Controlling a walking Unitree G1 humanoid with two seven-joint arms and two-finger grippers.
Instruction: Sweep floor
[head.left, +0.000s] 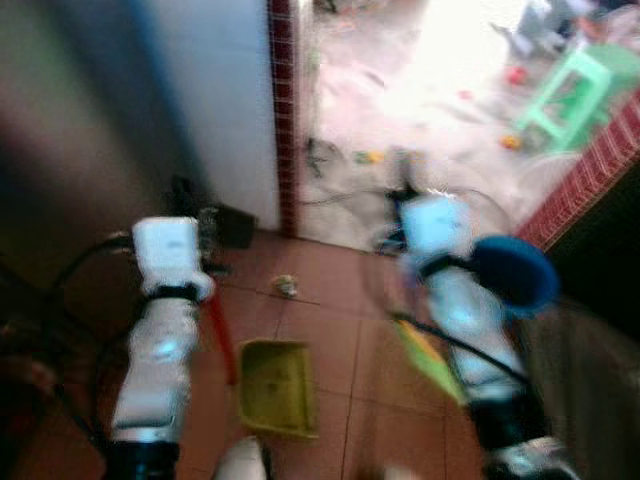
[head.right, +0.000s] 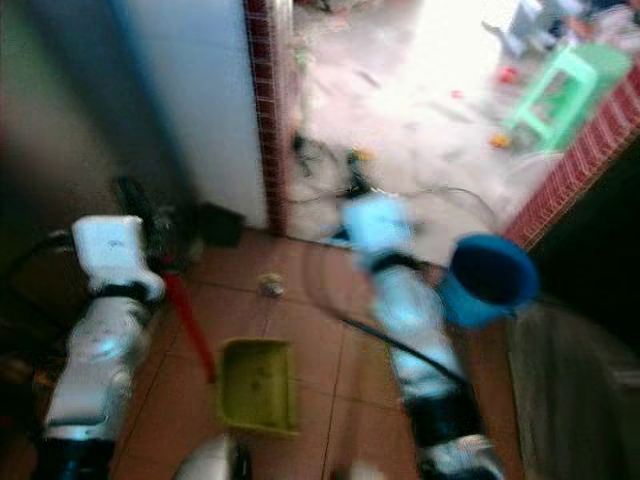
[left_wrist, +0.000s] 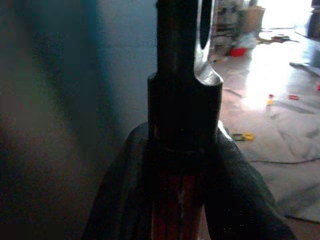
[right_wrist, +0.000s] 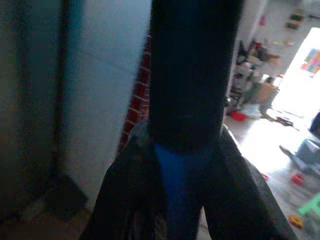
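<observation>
Terracotta floor tiles (head.left: 330, 340) carry a small crumpled scrap of litter (head.left: 287, 286), lying just beyond the far edge of the yellow-green dustpan (head.left: 276, 388) and nearer the left arm than the right. The dustpan's red handle (head.left: 220, 335) runs up and left to the left claw (head.left: 205, 262).

The right eye view shows the same line-up: scrap, then pan mouth, along the near-far axis, with a blue-handled broom (head.right: 488, 278) on the right arm's side.

In the left wrist view, the left claw (left_wrist: 184, 200) is clamped around the red handle.

In the right wrist view, the right claw (right_wrist: 186, 195) grips the blue broom shaft (right_wrist: 182, 185).
</observation>
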